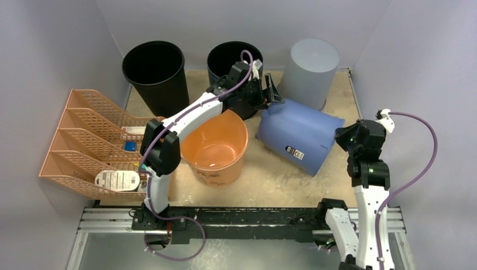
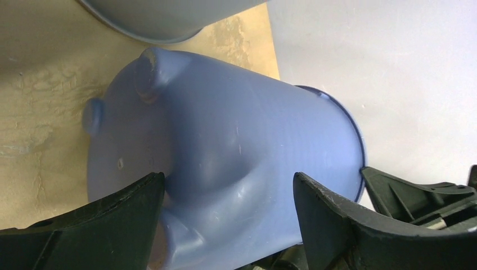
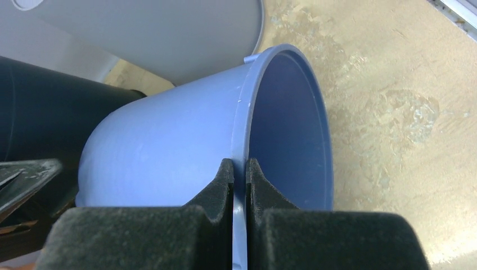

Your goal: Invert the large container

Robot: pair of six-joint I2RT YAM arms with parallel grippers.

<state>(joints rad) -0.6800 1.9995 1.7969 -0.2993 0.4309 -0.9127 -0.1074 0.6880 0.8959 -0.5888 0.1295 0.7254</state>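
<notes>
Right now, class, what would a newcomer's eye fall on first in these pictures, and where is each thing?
The blue bucket is tipped on its side at the middle right of the table. The right claw is shut on its rim, while the left claw stands open around its bottom end. Just left of it an orange bucket stands upright.

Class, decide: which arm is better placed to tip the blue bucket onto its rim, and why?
Right. The right gripper is shut on the rim of the blue bucket, which lies on its side, so it can probably swing it over. The left gripper is open at the base, clamping nothing.
</notes>
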